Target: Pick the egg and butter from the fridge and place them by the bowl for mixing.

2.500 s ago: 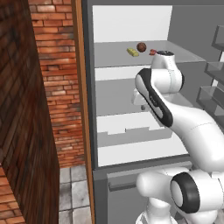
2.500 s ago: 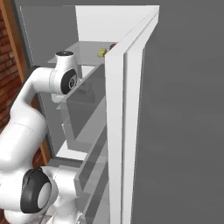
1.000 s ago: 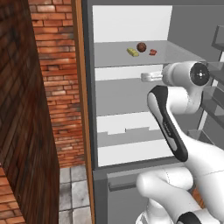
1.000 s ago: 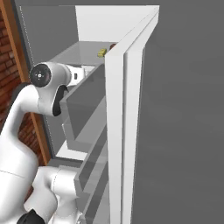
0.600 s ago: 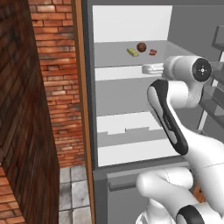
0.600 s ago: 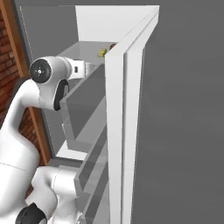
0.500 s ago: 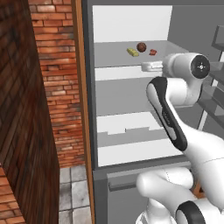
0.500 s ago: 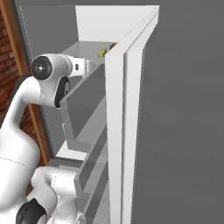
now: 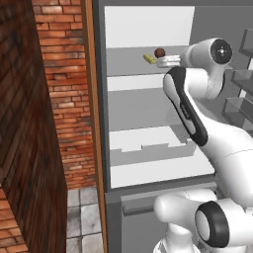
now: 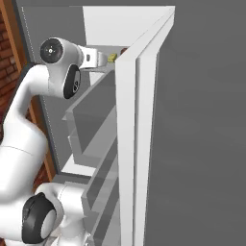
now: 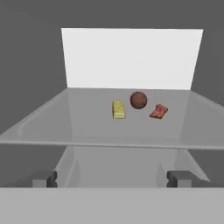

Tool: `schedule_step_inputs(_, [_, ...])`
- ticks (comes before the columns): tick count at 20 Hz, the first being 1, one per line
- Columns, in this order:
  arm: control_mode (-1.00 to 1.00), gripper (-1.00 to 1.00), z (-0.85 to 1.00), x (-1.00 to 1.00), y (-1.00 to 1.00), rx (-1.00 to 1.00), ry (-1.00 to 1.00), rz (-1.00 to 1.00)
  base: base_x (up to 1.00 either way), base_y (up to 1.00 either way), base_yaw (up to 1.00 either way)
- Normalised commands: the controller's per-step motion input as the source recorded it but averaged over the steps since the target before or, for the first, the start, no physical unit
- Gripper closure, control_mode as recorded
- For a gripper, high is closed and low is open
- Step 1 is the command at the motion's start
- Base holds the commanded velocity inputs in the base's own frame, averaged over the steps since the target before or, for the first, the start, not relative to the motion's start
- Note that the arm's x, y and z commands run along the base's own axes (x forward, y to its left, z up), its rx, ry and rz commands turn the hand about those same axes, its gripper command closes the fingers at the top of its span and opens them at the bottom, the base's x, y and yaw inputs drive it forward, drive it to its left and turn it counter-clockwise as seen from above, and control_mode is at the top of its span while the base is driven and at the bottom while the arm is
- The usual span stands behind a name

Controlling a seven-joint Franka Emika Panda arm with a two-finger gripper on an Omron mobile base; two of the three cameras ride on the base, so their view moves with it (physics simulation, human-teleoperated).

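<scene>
The fridge (image 9: 143,69) stands open with its top shelf (image 11: 87,118) in front of my hand. On that shelf lie the yellow butter (image 11: 118,109) and, just right of it and a little farther back, the dark reddish-brown egg (image 11: 138,99). The left base view has the butter (image 9: 149,58) and egg (image 9: 159,52) just past my hand. My gripper (image 11: 111,178) is open, level with the shelf's front edge, short of both things and holding nothing. Its fingertips (image 11: 43,178) stand wide apart. The bowl is out of view.
A small red item (image 11: 159,112) lies right of the egg. The open fridge door (image 10: 139,120) with its racks (image 9: 242,79) stands close on the arm's right. A brick wall (image 9: 54,99) is to the left. Lower shelves and a grey drawer (image 9: 148,207) sit below.
The hand has risen from below the top shelf to its level and moved in toward the butter and egg. The jaws have stayed open.
</scene>
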Motion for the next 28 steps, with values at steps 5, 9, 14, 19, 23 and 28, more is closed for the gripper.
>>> schedule_step_inputs(5, [-1.00, -1.00, -0.04, 0.45, 0.03, 0.00, -0.03, 0.00, 0.00, 0.00, 0.00])
schedule_step_inputs(9, [-1.00, -1.00, -0.09, 0.56, 0.00, 0.00, 0.00, 0.01, 0.00, 0.00, 0.00])
schedule_step_inputs(14, [-1.00, -1.00, 0.00, 0.62, -0.03, 0.01, 0.08, 0.06, 0.00, 0.00, 0.00])
schedule_step_inputs(19, [-1.00, -1.00, -0.08, 0.43, -0.05, 0.00, 0.26, 0.09, 0.00, 0.00, 0.00])
schedule_step_inputs(23, [-1.00, -1.00, -0.13, 0.36, -0.08, 0.00, 0.15, 0.08, 0.00, 0.00, 0.00])
schedule_step_inputs(28, [-1.00, -1.00, -0.20, 0.33, -0.06, -0.02, 0.00, 0.04, 0.00, 0.00, 0.00])
